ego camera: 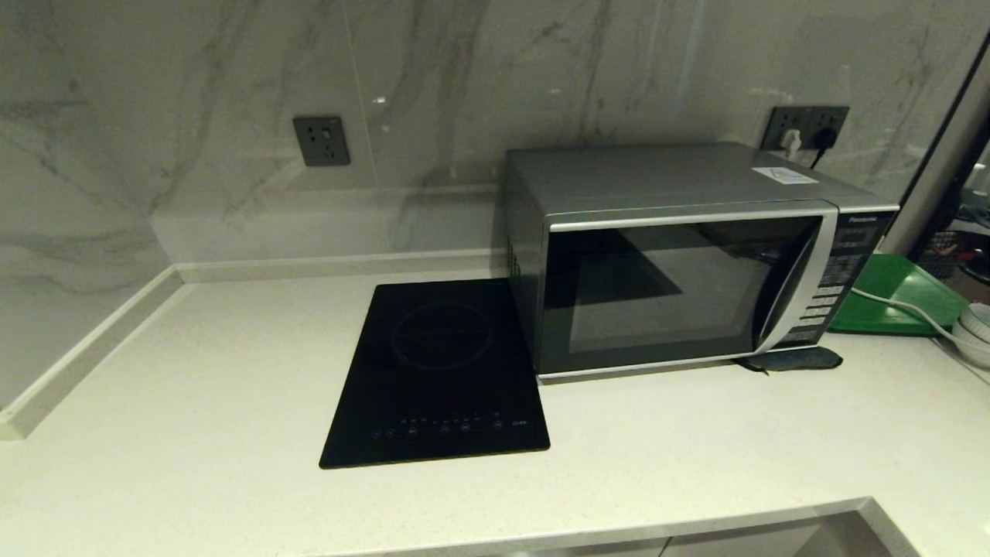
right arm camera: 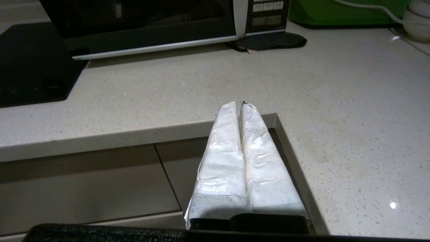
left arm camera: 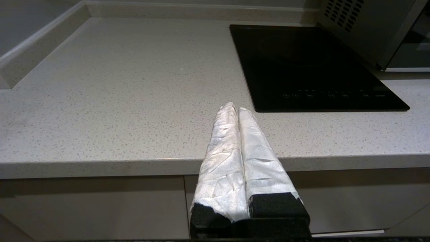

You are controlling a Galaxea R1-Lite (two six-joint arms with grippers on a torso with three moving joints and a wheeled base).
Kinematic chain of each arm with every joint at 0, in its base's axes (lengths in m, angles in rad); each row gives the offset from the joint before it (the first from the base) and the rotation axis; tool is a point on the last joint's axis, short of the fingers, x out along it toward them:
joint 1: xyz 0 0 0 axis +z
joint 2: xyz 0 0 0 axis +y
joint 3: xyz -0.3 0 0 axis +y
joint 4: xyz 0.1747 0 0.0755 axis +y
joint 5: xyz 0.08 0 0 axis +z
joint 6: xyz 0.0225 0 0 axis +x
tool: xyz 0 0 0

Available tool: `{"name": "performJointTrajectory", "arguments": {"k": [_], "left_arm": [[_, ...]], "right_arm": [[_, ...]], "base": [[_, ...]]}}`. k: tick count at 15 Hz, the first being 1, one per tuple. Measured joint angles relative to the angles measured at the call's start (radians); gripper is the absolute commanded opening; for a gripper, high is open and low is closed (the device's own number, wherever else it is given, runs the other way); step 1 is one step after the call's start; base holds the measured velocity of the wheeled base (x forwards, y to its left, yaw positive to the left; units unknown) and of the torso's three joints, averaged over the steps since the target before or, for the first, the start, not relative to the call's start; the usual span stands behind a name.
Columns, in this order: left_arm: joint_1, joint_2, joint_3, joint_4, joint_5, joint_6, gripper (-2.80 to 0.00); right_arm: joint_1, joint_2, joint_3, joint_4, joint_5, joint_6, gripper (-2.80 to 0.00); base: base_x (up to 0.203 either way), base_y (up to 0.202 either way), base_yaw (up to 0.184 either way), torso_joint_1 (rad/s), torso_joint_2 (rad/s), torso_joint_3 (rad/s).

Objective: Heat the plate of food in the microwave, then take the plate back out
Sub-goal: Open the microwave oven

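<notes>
The silver microwave (ego camera: pixel 681 263) stands at the back right of the counter with its dark glass door closed; its lower front (right arm camera: pixel 151 43) and a corner (left arm camera: pixel 369 30) show in the wrist views. The plate of food is out of view. Neither arm shows in the head view. My left gripper (left arm camera: pixel 237 107) hovers at the counter's front edge, left of the hob, white-wrapped fingers pressed together on nothing. My right gripper (right arm camera: pixel 240 106) hovers at the counter's front corner notch, before the microwave, fingers also together and empty.
A flat black induction hob (ego camera: pixel 441 371) lies left of the microwave. A green tray (ego camera: pixel 897 298), a white cable (ego camera: pixel 901 309) and stacked pale bowls (ego camera: pixel 976 329) sit at the right. A dark pad (ego camera: pixel 793 360) lies under the microwave's right front corner. Wall sockets (ego camera: pixel 321 141) are behind.
</notes>
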Motion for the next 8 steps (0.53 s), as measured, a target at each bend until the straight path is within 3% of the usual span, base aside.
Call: {"name": "performJointTrajectory", "arguments": {"k": [8], "left_arm": [[0.0, 0.0, 0.0, 0.0, 0.0, 0.0, -2.8]], "right_arm": [[0.0, 0.0, 0.078, -0.074, 0.033, -0.041, -2.8]], "base": [[0.0, 0.0, 0.0, 0.0, 0.0, 0.0]]}}
